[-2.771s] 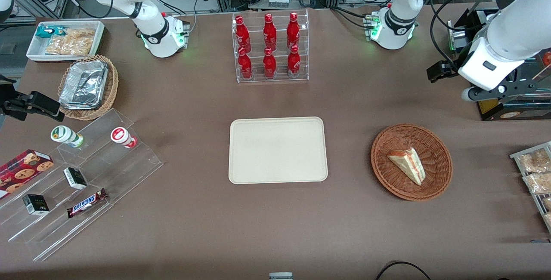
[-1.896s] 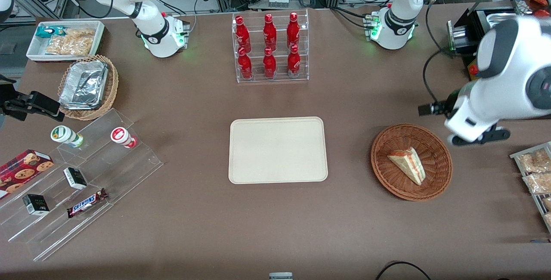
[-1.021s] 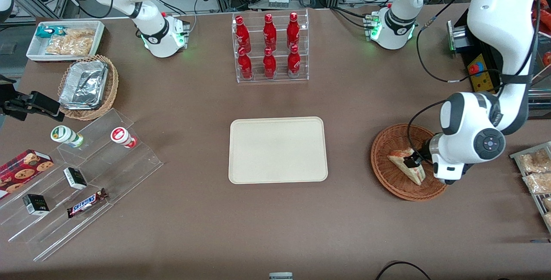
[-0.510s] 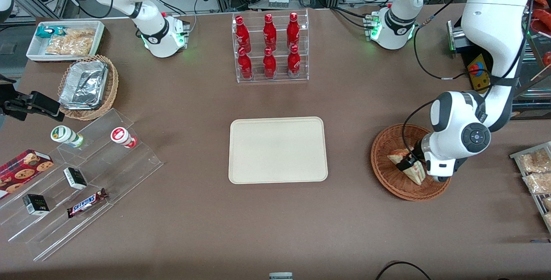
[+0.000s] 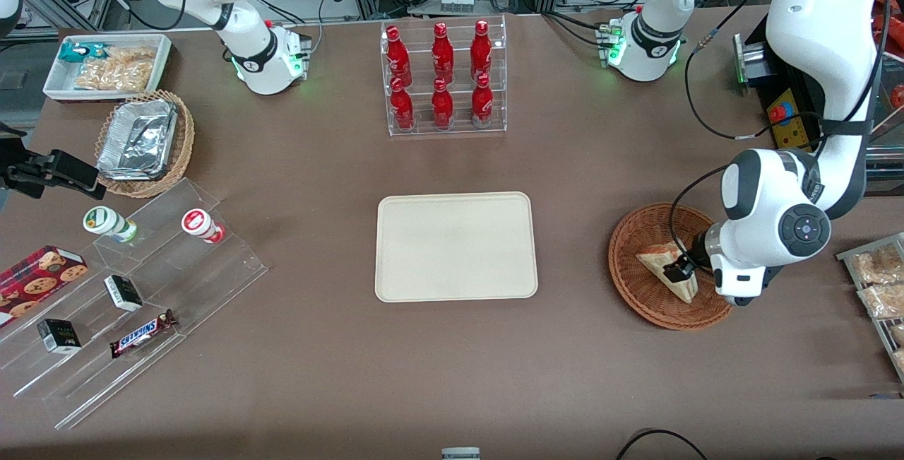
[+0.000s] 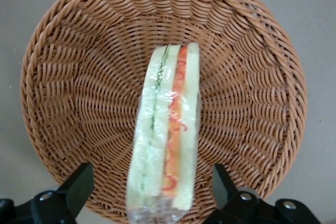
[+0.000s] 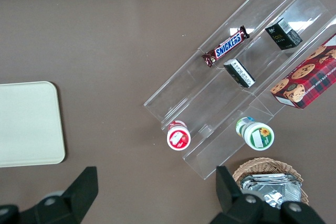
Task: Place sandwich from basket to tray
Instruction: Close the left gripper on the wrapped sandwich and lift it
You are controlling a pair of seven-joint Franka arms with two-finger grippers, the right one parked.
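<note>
The sandwich (image 5: 664,270) (image 6: 165,135), a clear-wrapped wedge of white bread with red and green layers, lies in the reddish-brown wicker basket (image 5: 635,290) (image 6: 79,66) toward the working arm's end of the table. My gripper (image 5: 684,270) (image 6: 152,195) hangs low over the basket, open, with one finger (image 6: 79,184) on each side of the sandwich's wide end and a gap left to each. The cream tray (image 5: 455,246) (image 7: 26,124) lies flat at the table's middle with nothing on it.
An acrylic rack of red bottles (image 5: 443,78) stands farther from the front camera than the tray. Bagged snacks (image 5: 879,280) lie beside the basket at the table's edge. At the parked arm's end are an acrylic stepped shelf (image 5: 141,297) with snacks and a foil-filled basket (image 5: 145,140).
The working arm swung down from high above the table's edge to the basket. Its gripper now straddles the sandwich, and it shifted slightly within the last half second. The sandwich has not moved.
</note>
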